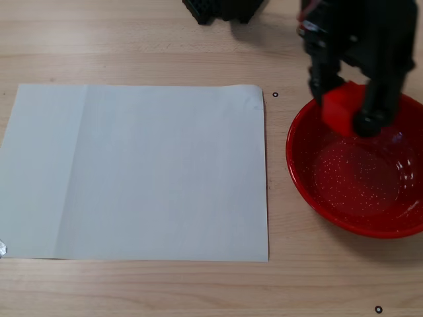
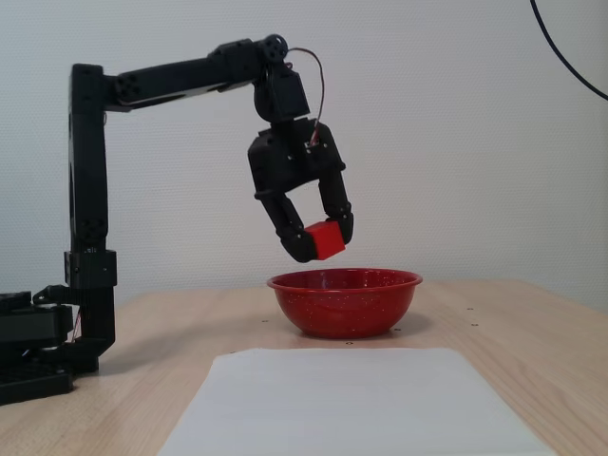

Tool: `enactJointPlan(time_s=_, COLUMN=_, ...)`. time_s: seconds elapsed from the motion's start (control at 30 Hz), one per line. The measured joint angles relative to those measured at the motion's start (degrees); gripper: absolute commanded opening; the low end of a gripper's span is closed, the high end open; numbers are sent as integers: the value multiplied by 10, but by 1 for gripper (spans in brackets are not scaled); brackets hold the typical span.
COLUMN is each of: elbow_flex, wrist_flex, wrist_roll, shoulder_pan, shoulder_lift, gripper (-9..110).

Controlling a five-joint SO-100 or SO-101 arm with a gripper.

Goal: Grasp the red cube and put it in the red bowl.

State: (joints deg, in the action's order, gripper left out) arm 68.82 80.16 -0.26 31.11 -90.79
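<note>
The red cube hangs in the air, pinched between the black fingers of my gripper. The gripper is shut on it. In a fixed view from above, the cube sits over the upper left part of the red bowl. In a fixed view from the side, the cube hovers a short way above the bowl's rim, toward its left side, and does not touch it. The bowl is glossy red with white speckles and nothing lies inside it.
A white sheet of paper lies on the wooden table left of the bowl. The arm's black base stands at the table's left in the side view. Small black dots mark the table.
</note>
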Motion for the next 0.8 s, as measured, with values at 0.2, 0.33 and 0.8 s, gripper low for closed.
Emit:
enactJointPlan(time_s=0.2, elbow_flex=-21, wrist_flex=-13, wrist_roll=1, shoulder_pan=14, shoulder_lift=50, gripper=10)
enactJointPlan(time_s=0.33, elbow_flex=-22, wrist_flex=-24, wrist_roll=1, shoulder_pan=13, shoulder_lift=56, gripper=22)
enactJointPlan(time_s=0.8, elbow_flex=-23, wrist_flex=-27, wrist_roll=1, shoulder_pan=11, shoulder_lift=57, gripper=14)
